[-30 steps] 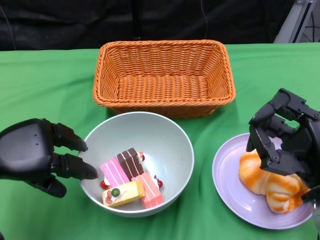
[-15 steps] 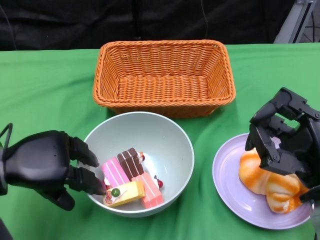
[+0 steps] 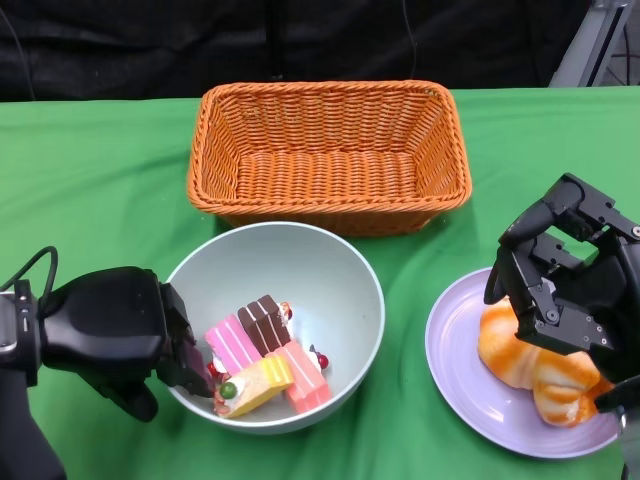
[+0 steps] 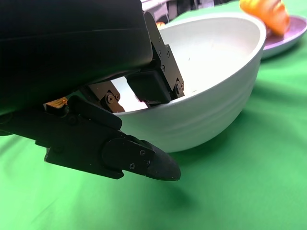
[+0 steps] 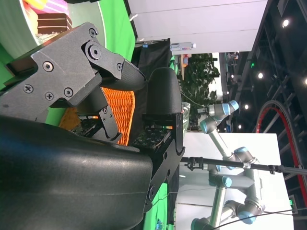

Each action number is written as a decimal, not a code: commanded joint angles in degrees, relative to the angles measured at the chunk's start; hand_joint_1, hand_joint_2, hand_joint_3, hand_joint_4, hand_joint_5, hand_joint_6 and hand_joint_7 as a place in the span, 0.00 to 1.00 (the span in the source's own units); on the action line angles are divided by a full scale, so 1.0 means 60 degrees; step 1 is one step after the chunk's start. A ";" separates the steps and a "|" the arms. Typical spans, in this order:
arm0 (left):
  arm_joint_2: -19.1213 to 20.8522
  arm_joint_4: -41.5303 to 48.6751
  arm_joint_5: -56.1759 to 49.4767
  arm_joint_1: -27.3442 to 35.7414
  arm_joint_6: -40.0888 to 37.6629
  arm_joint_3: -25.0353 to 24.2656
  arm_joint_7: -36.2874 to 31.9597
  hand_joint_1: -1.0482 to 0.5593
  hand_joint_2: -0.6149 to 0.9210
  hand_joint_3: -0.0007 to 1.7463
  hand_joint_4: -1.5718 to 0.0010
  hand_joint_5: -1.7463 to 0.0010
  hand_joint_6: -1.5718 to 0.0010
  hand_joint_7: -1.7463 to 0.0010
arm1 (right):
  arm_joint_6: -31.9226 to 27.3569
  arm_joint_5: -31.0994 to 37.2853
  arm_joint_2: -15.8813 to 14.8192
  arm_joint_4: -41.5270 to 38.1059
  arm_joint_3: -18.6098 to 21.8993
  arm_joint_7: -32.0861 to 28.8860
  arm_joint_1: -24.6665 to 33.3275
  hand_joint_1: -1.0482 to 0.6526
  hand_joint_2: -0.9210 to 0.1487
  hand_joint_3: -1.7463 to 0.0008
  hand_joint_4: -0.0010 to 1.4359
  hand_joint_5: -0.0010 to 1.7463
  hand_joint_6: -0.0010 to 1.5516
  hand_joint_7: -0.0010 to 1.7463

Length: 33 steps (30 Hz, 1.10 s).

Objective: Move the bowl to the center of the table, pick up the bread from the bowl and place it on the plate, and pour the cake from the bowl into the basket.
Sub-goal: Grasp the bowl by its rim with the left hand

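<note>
Head view: the left robot hand (image 3: pixel 115 335) straddles the near-left rim of the bowl (image 3: pixel 340 275), fingers inside beside the cake pieces (image 3: pixel 262 355); the basket (image 3: pixel 327 150) stands beyond it. The right robot hand (image 3: pixel 565 285) hovers with fingers closed, holding nothing, over the bread (image 3: pixel 530 365) on the plate (image 3: pixel 450 350). Left wrist view: fingers (image 4: pixel 153 81) hook over the bowl's rim, thumb outside. Right wrist view: fingers closed, nothing held.

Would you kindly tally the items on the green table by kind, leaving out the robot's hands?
Woven orange basket: 1
Pale grey-green bowl: 1
Lilac plate: 1
Golden bread loaf: 1
Toy cake slices (brown, pink, yellow, salmon pink): 4
Total: 8
</note>
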State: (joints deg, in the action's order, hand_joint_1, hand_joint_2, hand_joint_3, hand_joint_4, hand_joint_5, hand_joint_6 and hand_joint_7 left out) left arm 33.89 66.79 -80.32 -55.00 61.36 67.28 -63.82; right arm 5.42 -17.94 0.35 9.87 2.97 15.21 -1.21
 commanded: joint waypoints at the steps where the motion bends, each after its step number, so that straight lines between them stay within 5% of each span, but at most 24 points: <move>1: -0.0009 0.0034 0.0141 -0.0135 -0.0076 -0.0079 0.0554 0.27 1.00 0.03 0.34 0.97 0.39 0.99 | -0.0084 -0.0138 -0.0009 0.0150 0.0056 -0.0060 0.0109 0.52 0.36 0.37 0.48 0.99 0.39 0.83; 17: -0.0306 -0.0154 0.1099 0.0184 0.0139 -0.0682 0.2321 0.27 1.00 0.01 0.41 1.00 0.46 1.00 | 0.0005 -0.0065 0.0009 0.0093 0.0078 -0.0038 0.0139 0.52 0.35 0.38 0.48 0.99 0.39 0.83; 33: -0.0302 -0.0526 0.2199 0.0304 0.0272 -0.1558 0.5553 0.24 1.00 0.08 0.67 1.00 0.67 1.00 | 0.0031 -0.0058 0.0063 0.0061 0.0036 -0.0038 0.0100 0.52 0.35 0.38 0.49 0.99 0.40 0.83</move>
State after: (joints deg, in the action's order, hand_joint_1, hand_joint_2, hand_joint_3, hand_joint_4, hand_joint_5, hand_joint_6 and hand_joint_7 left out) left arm 31.60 64.14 -67.76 -54.17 63.23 58.60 -31.95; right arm 5.17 -17.67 0.76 9.93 2.87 15.10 -0.90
